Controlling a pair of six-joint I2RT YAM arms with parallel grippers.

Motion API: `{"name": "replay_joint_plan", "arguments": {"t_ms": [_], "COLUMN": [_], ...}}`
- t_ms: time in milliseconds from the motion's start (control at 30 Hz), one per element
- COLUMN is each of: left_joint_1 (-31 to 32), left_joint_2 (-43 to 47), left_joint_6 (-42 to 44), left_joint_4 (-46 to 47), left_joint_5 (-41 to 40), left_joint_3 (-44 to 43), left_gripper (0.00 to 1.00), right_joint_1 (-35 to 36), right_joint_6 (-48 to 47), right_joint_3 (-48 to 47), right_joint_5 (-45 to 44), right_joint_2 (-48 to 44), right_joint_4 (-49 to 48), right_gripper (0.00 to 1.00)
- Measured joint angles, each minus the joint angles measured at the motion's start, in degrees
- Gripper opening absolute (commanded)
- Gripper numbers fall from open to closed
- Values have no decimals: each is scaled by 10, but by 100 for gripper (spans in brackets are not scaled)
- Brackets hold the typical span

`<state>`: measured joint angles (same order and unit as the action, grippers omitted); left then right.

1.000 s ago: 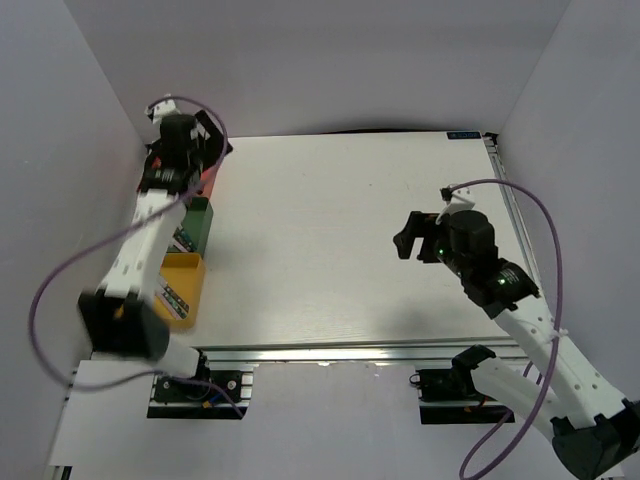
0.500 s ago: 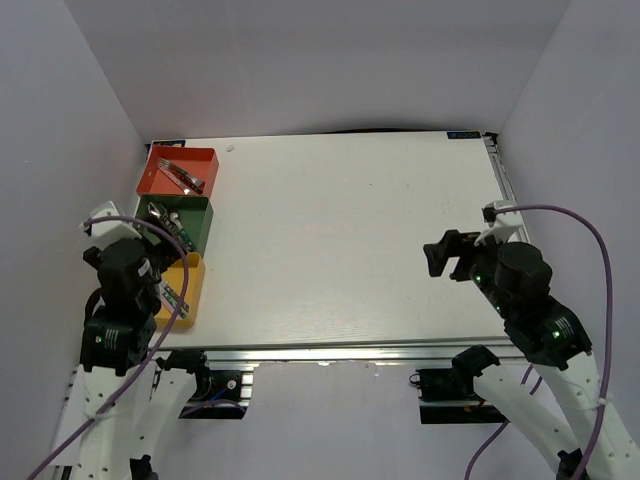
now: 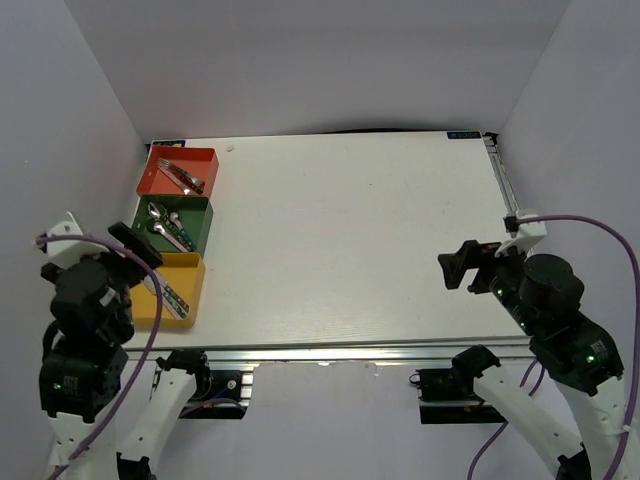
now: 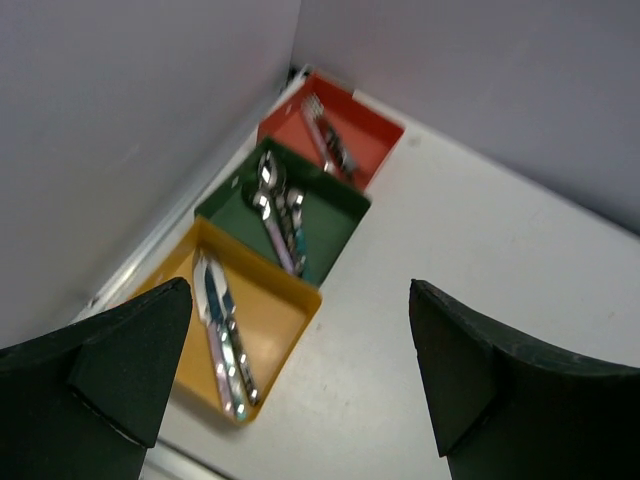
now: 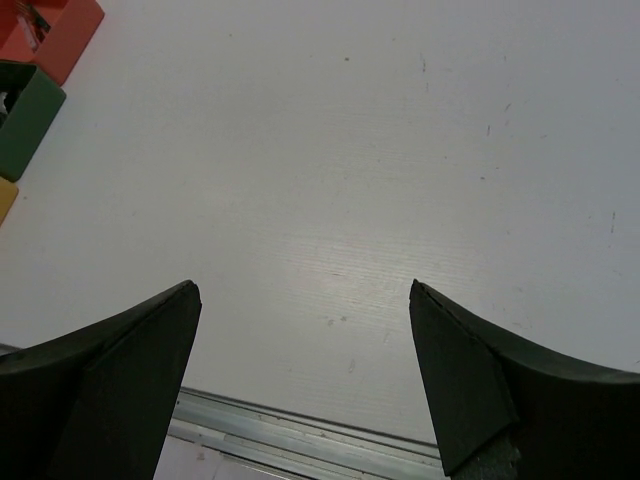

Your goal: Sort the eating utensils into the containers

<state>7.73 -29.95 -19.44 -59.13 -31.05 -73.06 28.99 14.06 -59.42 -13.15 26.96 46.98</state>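
**Utensils binned in a column on the table's left edge, both grippers empty**

The utensils lie in three touching bins. Forks (image 3: 180,175) are in the far orange-red bin (image 3: 150,178), spoons (image 3: 163,222) in the middle dark green bin (image 3: 200,226), and what look like knives (image 3: 172,297) in the near yellow bin (image 3: 190,290). Each piece lies lengthwise in its bin, running far-left to near-right, with tines and spoon bowls at the far end. The bins hug the left edge of the table (image 3: 350,240), close beside the left wall (image 3: 70,150). A broad white tabletop stretches from them to the right edge. The left gripper (image 3: 135,250) hangs above the near left corner by the yellow bin, jaws spread wide and holding nothing. The right gripper (image 3: 465,265) hangs over the near right part of the table, well apart from the bins, likewise released.
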Motion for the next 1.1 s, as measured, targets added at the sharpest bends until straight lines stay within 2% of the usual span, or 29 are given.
{"name": "replay_joint_plan", "arguments": {"t_ms": [200, 333, 467, 667, 833, 1100], "left_joint_1": [6, 9, 9, 10, 10, 10], "left_joint_2": [-133, -130, -70, -5, -1, -1], "left_joint_6": [25, 31, 28, 14, 11, 10], "left_joint_4": [9, 26, 40, 47, 39, 48], "left_joint_5": [0, 7, 16, 21, 21, 21], "left_joint_3": [-281, -370, -367, -313, -267, -243], "left_gripper": [98, 98, 98, 98, 98, 98], "right_joint_1": [0, 0, 0, 0, 0, 0], "right_joint_6": [-18, -28, -31, -29, -27, -27], "right_joint_3": [-196, -333, -371, -336, -302, -274], "right_joint_5": [4, 9, 17, 30, 40, 34], "right_joint_2": [62, 81, 57, 40, 40, 28], "right_joint_4": [46, 66, 73, 88, 91, 89], "right_gripper": [89, 89, 89, 89, 89, 89]}}
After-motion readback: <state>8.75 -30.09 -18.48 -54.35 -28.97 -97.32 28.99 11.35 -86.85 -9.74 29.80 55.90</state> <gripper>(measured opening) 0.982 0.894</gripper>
